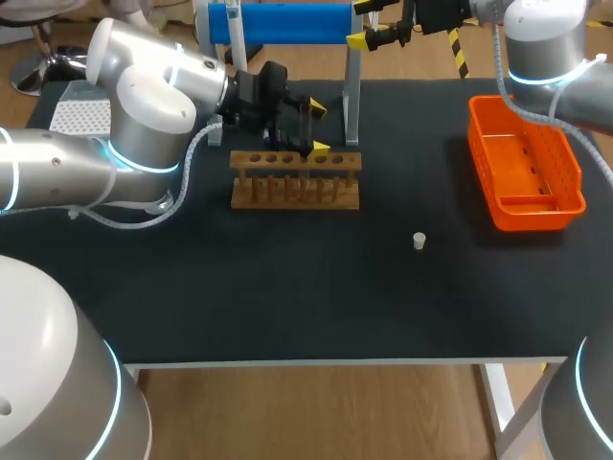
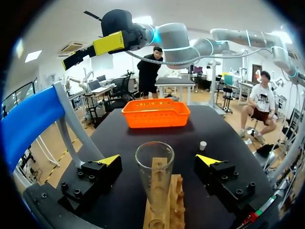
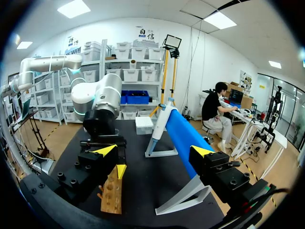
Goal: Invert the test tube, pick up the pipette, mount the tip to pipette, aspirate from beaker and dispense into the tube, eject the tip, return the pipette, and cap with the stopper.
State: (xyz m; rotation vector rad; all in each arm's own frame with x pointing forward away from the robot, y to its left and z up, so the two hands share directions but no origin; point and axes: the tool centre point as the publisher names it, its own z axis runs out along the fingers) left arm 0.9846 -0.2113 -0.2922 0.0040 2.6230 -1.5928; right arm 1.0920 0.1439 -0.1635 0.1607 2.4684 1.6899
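A clear glass test tube [image 2: 155,171] stands mouth-up in the wooden rack [image 1: 295,178]. My left gripper [image 1: 318,127] is open around the tube, with a gap between each yellow-tipped finger and the glass. The blue pipette [image 1: 278,23] lies across a white stand [image 1: 351,96] at the table's far edge. My right gripper [image 1: 360,23] hovers open by the pipette's right end, and in the right wrist view the pipette [image 3: 186,138] runs ahead between that gripper's [image 3: 154,150] fingers without touching them. A small white stopper [image 1: 419,241] stands on the mat right of the rack.
An orange basket [image 1: 525,163] sits at the table's right side. A white tip box [image 1: 77,116] is at the far left corner, behind my left arm. The black mat [image 1: 287,287] stretches to the front edge.
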